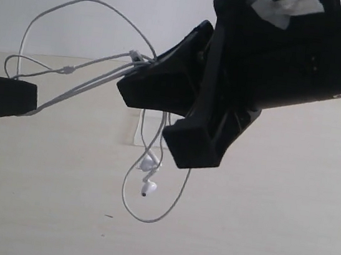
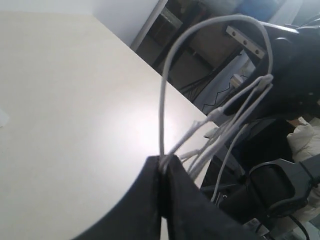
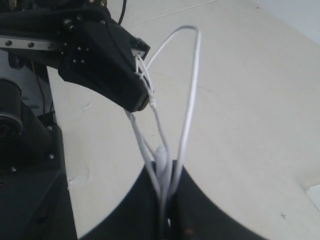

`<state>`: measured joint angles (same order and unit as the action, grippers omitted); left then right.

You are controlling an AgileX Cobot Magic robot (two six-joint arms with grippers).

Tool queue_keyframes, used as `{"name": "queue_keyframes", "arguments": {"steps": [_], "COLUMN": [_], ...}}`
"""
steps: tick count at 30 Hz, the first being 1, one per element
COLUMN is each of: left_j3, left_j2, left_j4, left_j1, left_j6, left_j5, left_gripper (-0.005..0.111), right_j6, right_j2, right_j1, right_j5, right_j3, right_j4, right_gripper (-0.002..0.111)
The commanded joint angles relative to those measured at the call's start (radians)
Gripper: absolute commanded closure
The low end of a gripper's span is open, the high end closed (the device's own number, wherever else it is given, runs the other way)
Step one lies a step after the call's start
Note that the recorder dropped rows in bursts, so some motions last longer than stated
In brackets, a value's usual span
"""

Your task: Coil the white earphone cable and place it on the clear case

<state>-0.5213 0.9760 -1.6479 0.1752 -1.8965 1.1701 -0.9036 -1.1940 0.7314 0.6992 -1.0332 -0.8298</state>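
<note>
The white earphone cable (image 1: 82,81) hangs in the air, stretched in several strands between my two grippers. One loop arches above them (image 1: 80,2). Two earbuds (image 1: 149,174) and a slack loop dangle below the right gripper. My left gripper (image 2: 164,159) is shut on a bunch of strands at the left of the exterior view (image 1: 35,98). My right gripper (image 3: 167,167) is shut on several strands and a thicker white piece. It fills the upper right of the exterior view (image 1: 154,109). A faint pale rectangle on the table behind the dangling cable looks like the clear case (image 1: 146,134).
The pale wooden table (image 1: 258,227) spreads under both arms. Beyond its far edge in the left wrist view stand dark frames, cables and equipment (image 2: 280,190). The left arm's black body (image 3: 95,50) sits close in front of the right gripper.
</note>
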Motion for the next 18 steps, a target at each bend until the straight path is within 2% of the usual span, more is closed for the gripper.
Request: {"name": "queue_keyframes", "arguments": {"steps": [1,6,8,13,16,18], "left_j3": [0.03,0.03,0.03,0.03,0.03,0.03], "left_j2": [0.003,0.003,0.003,0.003,0.003,0.003], "left_j4": [-0.097,-0.097,-0.097,-0.097,-0.097,-0.097], "left_j1": [0.007,0.007,0.007,0.007,0.007,0.007], "left_j6": [-0.002,-0.02,-0.02,-0.02,-0.022,-0.022], "left_j5": [-0.077,-0.072,-0.067,-0.058,-0.053,-0.045], "left_gripper": [0.107,0.105,0.096,0.063,0.054,0.054], "right_j6": [0.015,0.015,0.017,0.017,0.017,0.017], "right_j2": [0.019,0.019,0.019,0.019,0.019,0.019], "right_j1": [-0.013,-0.013,-0.013,-0.013,-0.013,-0.013], "right_j5": [-0.051,-0.054,-0.058,-0.059,-0.059,-0.059], "right_j3": [-0.021,-0.021,-0.021,-0.021,-0.021,-0.021], "right_j4": [0.021,0.021,0.021,0.021,0.021,0.021], "right_gripper": [0.108,0.108,0.108,0.108,0.108,0.108]}}
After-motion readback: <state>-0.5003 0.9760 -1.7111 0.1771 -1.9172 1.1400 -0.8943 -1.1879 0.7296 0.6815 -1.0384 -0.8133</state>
